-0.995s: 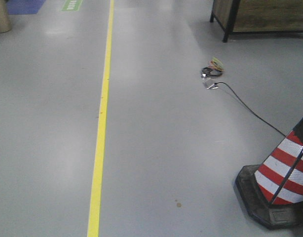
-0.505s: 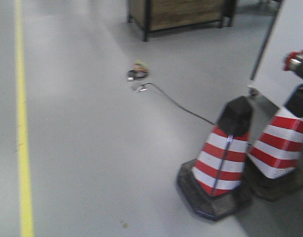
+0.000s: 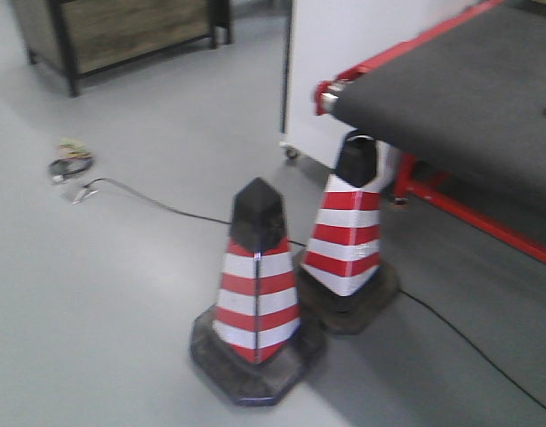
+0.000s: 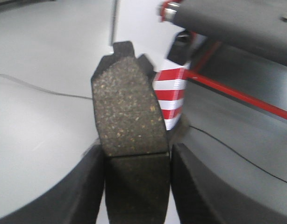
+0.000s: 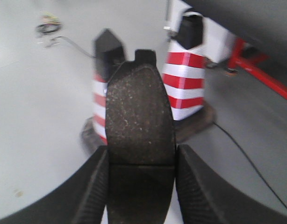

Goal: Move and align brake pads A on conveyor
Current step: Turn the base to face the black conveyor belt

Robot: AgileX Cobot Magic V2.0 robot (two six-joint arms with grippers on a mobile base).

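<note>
Two red-and-white striped traffic cones (image 3: 255, 294) stand beside the dark charcoal conveyor (image 3: 469, 89) corner; left gripper (image 4: 136, 182) and right gripper (image 5: 141, 186) each clamp a speckled grey-brown brake pad (image 4: 129, 107)

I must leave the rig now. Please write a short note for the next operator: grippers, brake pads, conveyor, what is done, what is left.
Left gripper: shut on a brake pad.
Right gripper: shut on a second brake pad.
Conveyor: ahead on the right, behind two striped cones.
Done: both pads picked up and carried toward the belt.
Left: reach the belt, set both pads down, align them. A small object at the belt's far edge is too blurred to identify.
</note>
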